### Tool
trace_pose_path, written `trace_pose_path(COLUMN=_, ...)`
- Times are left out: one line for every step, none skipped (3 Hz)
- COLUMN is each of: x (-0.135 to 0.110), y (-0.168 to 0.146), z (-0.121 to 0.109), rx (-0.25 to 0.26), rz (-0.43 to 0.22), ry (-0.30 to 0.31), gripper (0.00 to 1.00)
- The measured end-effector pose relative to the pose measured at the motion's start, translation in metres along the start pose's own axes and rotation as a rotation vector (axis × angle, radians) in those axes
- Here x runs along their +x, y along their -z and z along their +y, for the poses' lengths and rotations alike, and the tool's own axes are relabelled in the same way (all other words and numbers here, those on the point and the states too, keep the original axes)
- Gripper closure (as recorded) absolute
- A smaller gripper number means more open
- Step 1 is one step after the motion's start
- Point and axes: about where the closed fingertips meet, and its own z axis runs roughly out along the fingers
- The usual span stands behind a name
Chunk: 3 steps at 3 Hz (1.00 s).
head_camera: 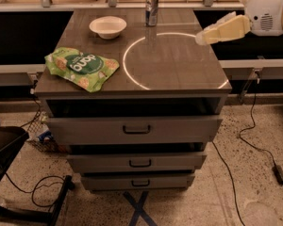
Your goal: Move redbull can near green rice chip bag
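Note:
The redbull can (152,7) stands upright at the far edge of the dark cabinet top (179,69), right of a white bowl. The green rice chip bag (81,68) lies flat at the front left of the top. My gripper (201,37) is over the right edge of the top, pointing left, to the right of the can and nearer the front. It holds nothing that I can see.
A white bowl (107,27) sits at the far left, next to the can. A bright ring of light (146,55) marks the top's right half. Drawers (134,128) are below. Cables (245,140) lie on the floor to the right.

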Motion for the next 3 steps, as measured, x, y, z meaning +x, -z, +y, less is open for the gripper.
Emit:
trace_pose_path(x=0.0038, y=-0.0054, z=0.0146, rx=0.02, rz=0.063, ry=-0.058, gripper=0.0)
trace_pose_path(x=0.0028, y=-0.0062, z=0.0148, rx=0.018, rz=0.06, ry=-0.064, gripper=0.0)
trace_pose_path(x=-0.0003, y=-0.0133, z=0.0086, rx=0.063, rz=0.023, ry=-0.071, gripper=0.0)
